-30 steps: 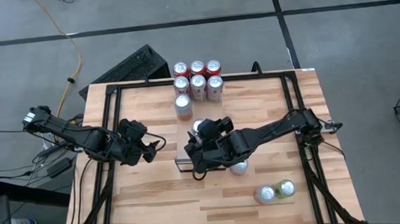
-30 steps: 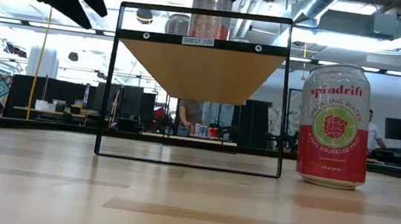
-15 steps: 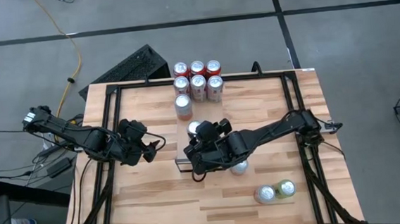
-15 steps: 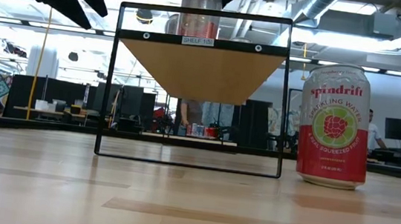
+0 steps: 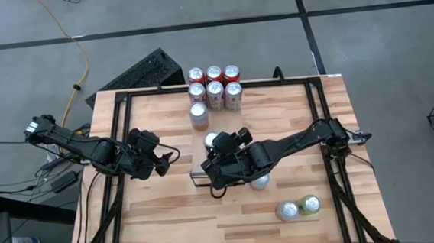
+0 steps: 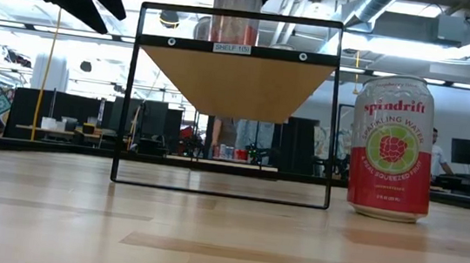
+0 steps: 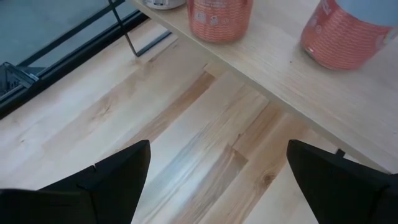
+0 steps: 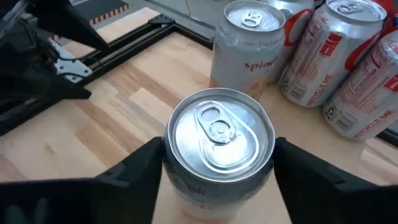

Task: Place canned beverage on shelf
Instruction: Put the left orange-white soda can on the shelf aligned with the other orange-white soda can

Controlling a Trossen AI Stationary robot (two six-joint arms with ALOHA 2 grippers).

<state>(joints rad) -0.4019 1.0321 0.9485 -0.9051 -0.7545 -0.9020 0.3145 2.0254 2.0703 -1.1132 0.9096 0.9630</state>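
A canned beverage [image 8: 219, 134] with a silver top and pink wall [image 6: 236, 13] stands upright at the top of the shelf [image 6: 235, 49]. The shelf is a light wood platform on a dark frame in the table's middle [image 5: 198, 175]. My right gripper [image 5: 219, 148] reaches in from the table's right and is shut on this can. My left gripper [image 5: 161, 162] hovers open left of the shelf, touching nothing. The left wrist view looks past my left gripper [image 7: 214, 180] at the shelf's top [image 7: 298, 81], where the lower parts of two orange-red cans show. My right gripper pinches the can's upper wall [image 8: 177, 180] between its two fingers [image 8: 143, 168], one on each side just below the rim. The fingers slant down from the table's right. The can is upright, its base level with the shelf's top; the shelf's front edge hides its foot.
Six cans [image 5: 214, 83] cluster at the table's far edge, with one more [image 5: 199, 115] just in front of them. Another can [image 5: 259, 181] stands beside my right arm, and two [image 5: 297, 207] at the near right. A Spindrift can [image 6: 392, 148] stands right of the shelf.
My right gripper's fingers have drawn in against the can. The can has shifted a little toward the table's left at the shelf's top and stayed upright.
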